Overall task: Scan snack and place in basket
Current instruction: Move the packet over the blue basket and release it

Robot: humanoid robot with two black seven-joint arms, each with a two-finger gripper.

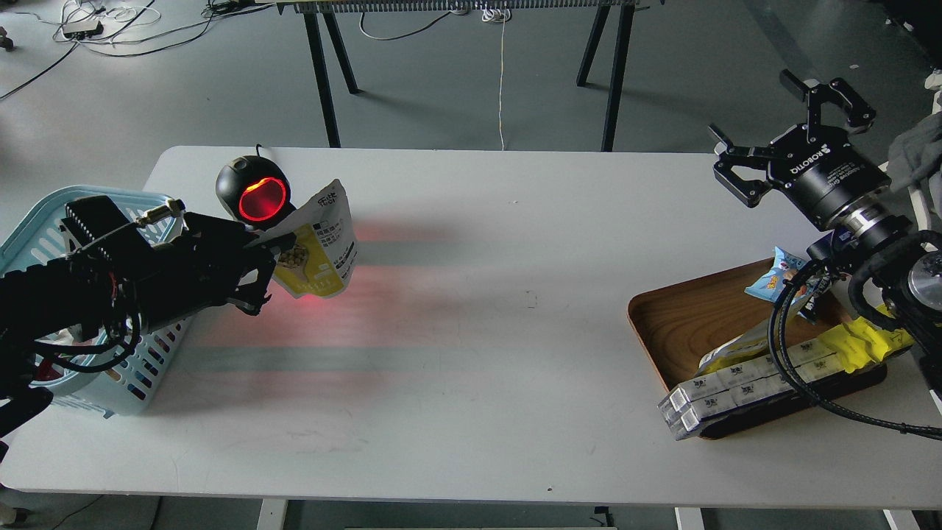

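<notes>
My left gripper (pixel 271 259) is shut on the left edge of the snack (pixel 321 246), a yellow-and-white pouch with nuts pictured and black text. It holds the pouch tilted above the table, just below and right of the black round scanner (pixel 254 194), whose window glows red. The light blue basket (pixel 44 221) stands at the table's left edge, mostly hidden under my left arm. My right gripper (pixel 787 121) is open and empty, raised above the far right of the table.
A brown wooden tray (pixel 688 324) at the right holds a blue-orange packet (pixel 780 276), a long yellow wrapper (pixel 854 346) and clear boxes (pixel 736 390). Red scanner light falls across the white table (pixel 471 353). Black trestle legs stand behind the table.
</notes>
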